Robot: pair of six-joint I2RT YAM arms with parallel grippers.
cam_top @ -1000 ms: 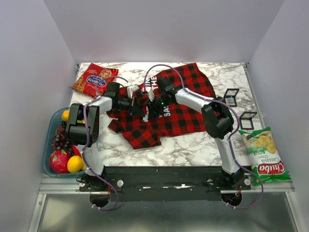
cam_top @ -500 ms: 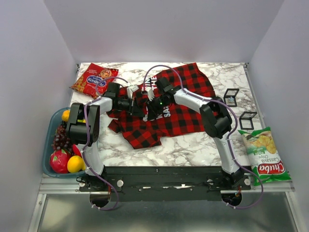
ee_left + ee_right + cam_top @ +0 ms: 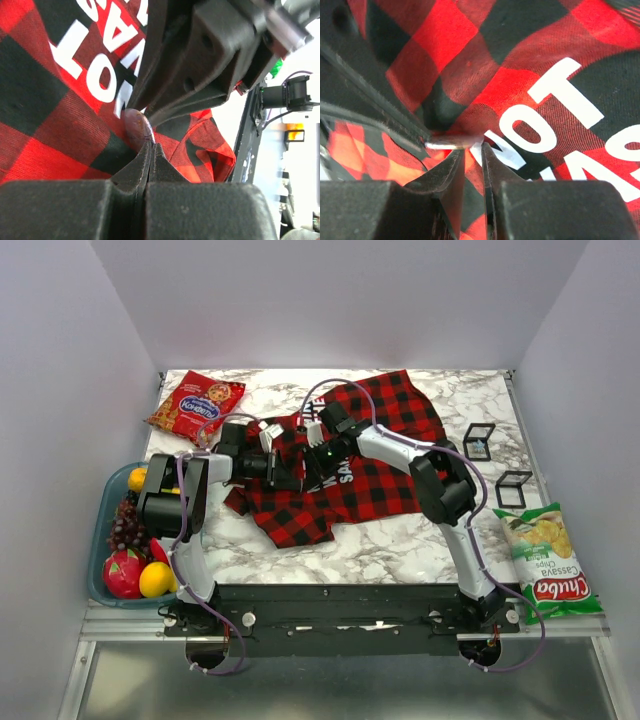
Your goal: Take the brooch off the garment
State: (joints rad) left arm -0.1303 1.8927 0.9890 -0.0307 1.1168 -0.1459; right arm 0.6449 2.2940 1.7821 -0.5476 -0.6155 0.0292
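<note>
Though near garment [image 3: 370,490], fruit [image 3: 125,573] in bin [image 3: 96,545]

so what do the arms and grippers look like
The left arm and right arm have white links, bulky black joints and a purple cable looping alongside. The left gripper and right gripper have matte black, wedge-shaped fingers with a grainy surface.

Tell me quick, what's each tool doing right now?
Left tool: closed, tips pinching the brooch at its edge.
Right tool: nearly closed, tips at the brooch's end, shirt fabric visible behind the narrow gap.
</note>
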